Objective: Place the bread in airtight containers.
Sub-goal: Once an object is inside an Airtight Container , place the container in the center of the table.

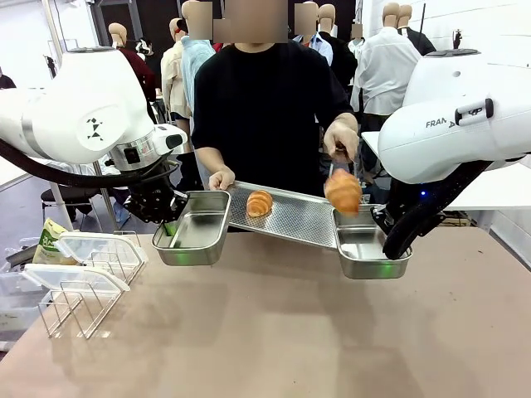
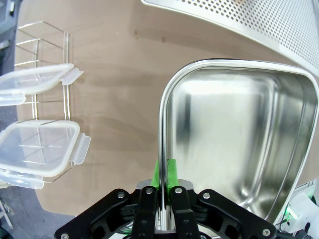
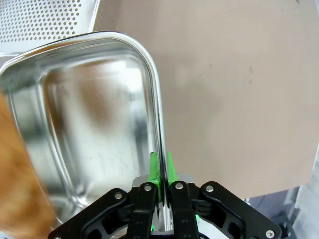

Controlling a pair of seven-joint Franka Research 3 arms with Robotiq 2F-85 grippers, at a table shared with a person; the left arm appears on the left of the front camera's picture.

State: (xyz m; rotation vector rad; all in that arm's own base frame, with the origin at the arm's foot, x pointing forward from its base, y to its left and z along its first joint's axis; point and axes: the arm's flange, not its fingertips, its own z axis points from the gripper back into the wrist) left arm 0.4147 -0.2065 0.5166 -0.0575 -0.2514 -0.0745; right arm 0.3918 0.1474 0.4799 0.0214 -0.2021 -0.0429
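At ten o'clock my left end effector [image 2: 163,174] pinches the left tub [image 1: 195,235] by its rim; at two, my right end effector [image 3: 160,167] pinches the right tub [image 1: 369,250]. One roll [image 1: 260,203] lies on the tray [image 1: 299,217]; the other roll [image 1: 343,191] hangs over the right tub.

One croissant [image 1: 260,203] lies on the perforated tray [image 1: 303,217]. The left tub [image 1: 189,250] sits at the tray's left end, the right tub [image 1: 373,267] at its right end, under the second croissant [image 1: 343,191].

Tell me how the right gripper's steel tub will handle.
Probably stiff: the steel tub shows no flex. Its polished rim may slip in the right gripper. Clamped at one edge only, it could tilt when the croissant lands.
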